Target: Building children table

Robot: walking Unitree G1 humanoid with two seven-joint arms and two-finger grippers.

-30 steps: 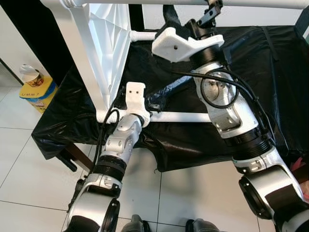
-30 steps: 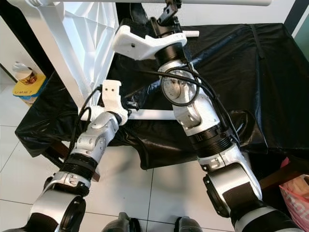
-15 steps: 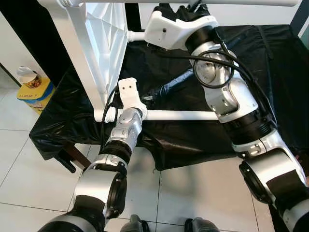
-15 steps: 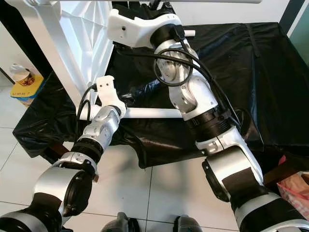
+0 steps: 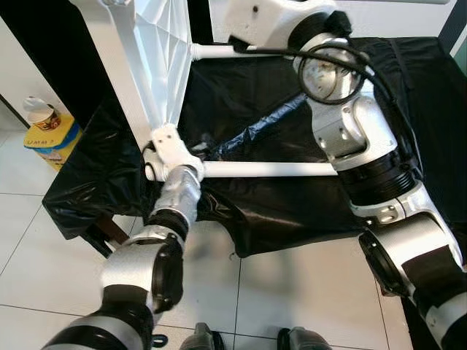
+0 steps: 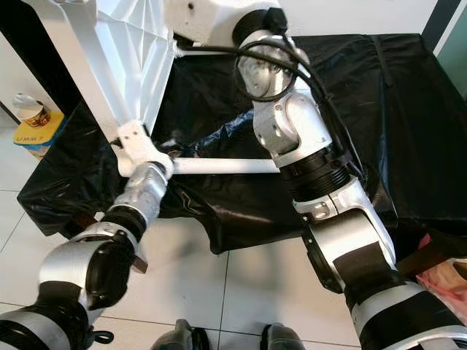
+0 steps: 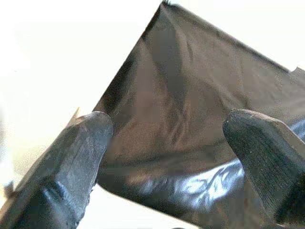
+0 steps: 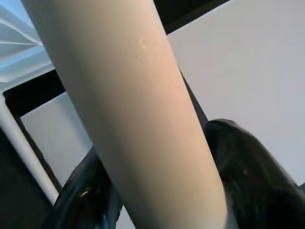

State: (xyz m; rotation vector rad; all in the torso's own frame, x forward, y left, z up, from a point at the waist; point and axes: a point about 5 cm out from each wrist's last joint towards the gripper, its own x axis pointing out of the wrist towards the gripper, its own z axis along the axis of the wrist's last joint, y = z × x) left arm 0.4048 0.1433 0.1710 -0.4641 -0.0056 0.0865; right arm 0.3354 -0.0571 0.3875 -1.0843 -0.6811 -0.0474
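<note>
The white table frame lies upturned on a black plastic sheet (image 5: 248,109): a slanted leg (image 5: 120,65), a ribbed white panel (image 5: 164,44) and a horizontal white tube (image 5: 270,169). My left wrist (image 5: 171,149) sits at the corner where that tube meets the leg. In the left wrist view, my left gripper (image 7: 167,138) is open, its fingers (image 7: 71,157) wide apart over black plastic with nothing between them. My right arm (image 5: 343,109) reaches up past the picture's top edge. In the right wrist view, my right gripper (image 8: 162,176) is shut on a white tube (image 8: 128,86).
A rear white tube (image 5: 215,51) crosses the back of the frame. A yellow box with a paper cup (image 5: 44,131) stands on the tiled floor (image 5: 44,248) at the left. A pink bag (image 6: 449,270) lies at the lower right.
My right arm has moved, so its wrist now runs further off the top edge. My left wrist has slid left along the horizontal tube to the corner joint.
</note>
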